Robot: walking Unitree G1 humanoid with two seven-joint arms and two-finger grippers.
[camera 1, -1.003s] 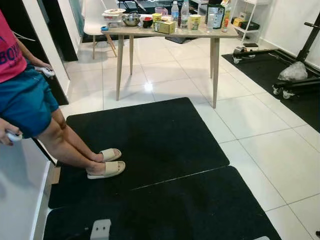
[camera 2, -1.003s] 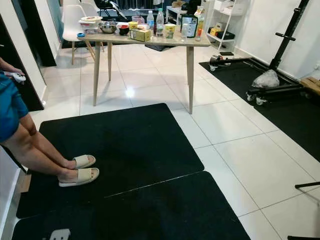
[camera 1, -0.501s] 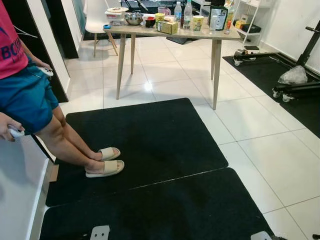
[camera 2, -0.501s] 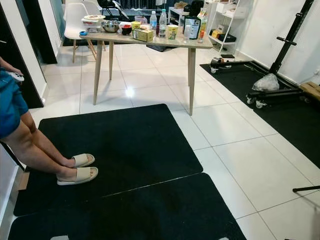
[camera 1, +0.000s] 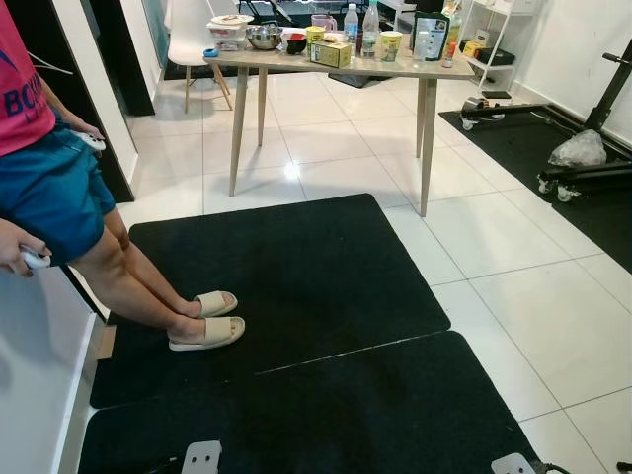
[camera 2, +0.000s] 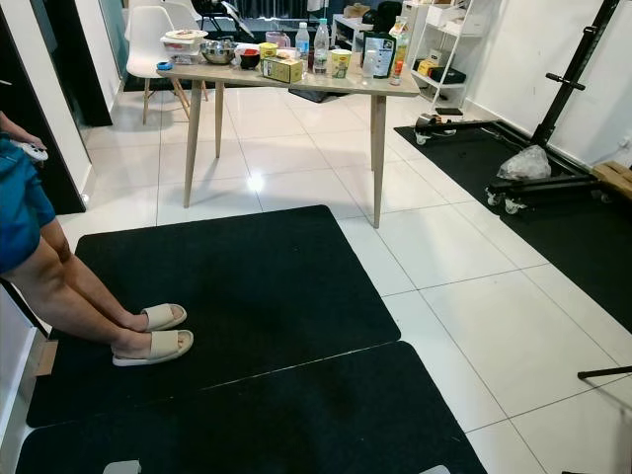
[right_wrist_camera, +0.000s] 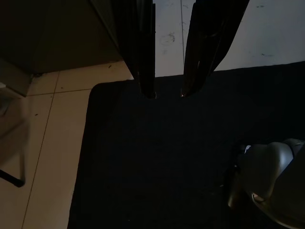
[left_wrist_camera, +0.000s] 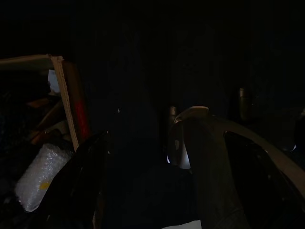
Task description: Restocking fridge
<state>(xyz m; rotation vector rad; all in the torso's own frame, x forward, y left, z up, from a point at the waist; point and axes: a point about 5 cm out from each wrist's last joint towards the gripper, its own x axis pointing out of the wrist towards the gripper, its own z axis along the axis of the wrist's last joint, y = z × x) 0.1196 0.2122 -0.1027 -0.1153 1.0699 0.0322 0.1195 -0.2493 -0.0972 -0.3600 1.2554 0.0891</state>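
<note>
Top of frame: table (camera 1: 415,71) with the groceries (camera 1: 336,51), well beyond the mats. Right gripper (right_wrist_camera: 167,93) hangs part open, empty; left gripper state unreadable, too dark. Looks like approach phase: next, walk up, pick an item.

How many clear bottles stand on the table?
2. Both bottles stand side by side near the middle of the table, behind the yellow box. Other items crowd the table, so more may be hidden.
</note>
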